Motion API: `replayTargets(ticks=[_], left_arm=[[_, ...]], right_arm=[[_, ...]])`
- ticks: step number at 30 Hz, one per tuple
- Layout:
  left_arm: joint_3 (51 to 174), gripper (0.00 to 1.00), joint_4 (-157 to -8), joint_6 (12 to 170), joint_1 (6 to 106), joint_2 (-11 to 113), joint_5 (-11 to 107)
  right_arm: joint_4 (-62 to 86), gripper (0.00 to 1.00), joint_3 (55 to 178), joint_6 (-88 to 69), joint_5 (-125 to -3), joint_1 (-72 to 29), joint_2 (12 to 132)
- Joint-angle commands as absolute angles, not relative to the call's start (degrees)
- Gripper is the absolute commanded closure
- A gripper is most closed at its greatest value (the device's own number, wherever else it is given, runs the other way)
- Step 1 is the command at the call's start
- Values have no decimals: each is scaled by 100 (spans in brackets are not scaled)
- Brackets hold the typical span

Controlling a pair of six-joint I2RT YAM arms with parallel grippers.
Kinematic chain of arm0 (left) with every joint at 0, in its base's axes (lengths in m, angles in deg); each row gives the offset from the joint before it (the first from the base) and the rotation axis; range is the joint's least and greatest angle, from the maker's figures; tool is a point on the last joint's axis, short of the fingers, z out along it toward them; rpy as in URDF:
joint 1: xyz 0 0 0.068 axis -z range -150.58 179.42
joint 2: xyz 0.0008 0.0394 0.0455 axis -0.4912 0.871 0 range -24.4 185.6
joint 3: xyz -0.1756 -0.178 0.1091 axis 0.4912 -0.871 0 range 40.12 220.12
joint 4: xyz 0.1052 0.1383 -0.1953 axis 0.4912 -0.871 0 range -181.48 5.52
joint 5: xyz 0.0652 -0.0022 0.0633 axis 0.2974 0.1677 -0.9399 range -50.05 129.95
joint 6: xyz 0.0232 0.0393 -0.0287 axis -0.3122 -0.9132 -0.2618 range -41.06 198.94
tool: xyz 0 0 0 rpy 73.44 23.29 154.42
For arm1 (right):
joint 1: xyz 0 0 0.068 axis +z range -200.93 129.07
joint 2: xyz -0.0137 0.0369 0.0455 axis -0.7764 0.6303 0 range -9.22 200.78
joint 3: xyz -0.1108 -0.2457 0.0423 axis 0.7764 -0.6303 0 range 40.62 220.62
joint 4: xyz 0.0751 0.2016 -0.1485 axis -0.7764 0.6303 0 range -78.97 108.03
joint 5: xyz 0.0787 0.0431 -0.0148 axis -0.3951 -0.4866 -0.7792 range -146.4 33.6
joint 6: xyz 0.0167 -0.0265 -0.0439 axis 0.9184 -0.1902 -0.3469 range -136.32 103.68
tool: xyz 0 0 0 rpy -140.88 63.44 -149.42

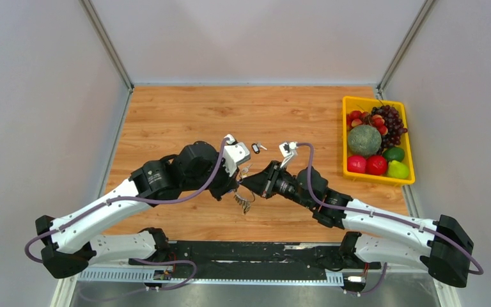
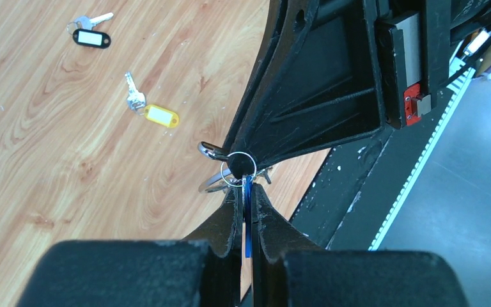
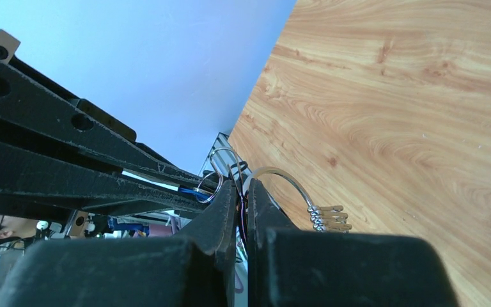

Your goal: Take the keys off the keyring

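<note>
Above the middle of the bench point(image 1: 166, 115), toward its near edge, the left end effector point(image 2: 247, 192) is clamped on the blue tag point(image 2: 247, 224) of a key while the right end effector point(image 3: 241, 188) pinches the keyring point(image 3: 276, 170), more keys point(image 1: 243, 201) dangling below. A yellow-tagged key point(image 2: 155, 114) and a black-tagged key point(image 2: 91, 36) lie loose nearer the far edge, a fruit basket point(image 1: 346, 141) by the right edge
</note>
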State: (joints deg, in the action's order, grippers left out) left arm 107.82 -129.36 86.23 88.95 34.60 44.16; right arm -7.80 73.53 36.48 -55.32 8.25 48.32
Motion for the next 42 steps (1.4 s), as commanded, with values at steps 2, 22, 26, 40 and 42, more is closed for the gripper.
replayTargets(ticks=[2, 22, 26, 40, 42], left_arm=[[10668, 100, -13135, 8728, 9328, 3422, 5332], [9951, 100, -12130, 9439, 9351, 3046, 6523], [10196, 100, -12559, 9508, 9133, 2970, 4560], [9358, 100, -10068, 9714, 7777, 4690, 4278], [9322, 100, -9826, 9737, 7670, 4954, 4346]], right_arm=[[-552, 100, 7501, 4224, -4305, 515, 4939], [-747, 100, 7074, 2024, -3738, 517, 3789], [-137, 100, 7049, 999, -3697, 519, 3423], [116, 100, 6194, -1767, -4400, 514, 1255], [126, 100, 6102, -1910, -4463, 515, 1019]])
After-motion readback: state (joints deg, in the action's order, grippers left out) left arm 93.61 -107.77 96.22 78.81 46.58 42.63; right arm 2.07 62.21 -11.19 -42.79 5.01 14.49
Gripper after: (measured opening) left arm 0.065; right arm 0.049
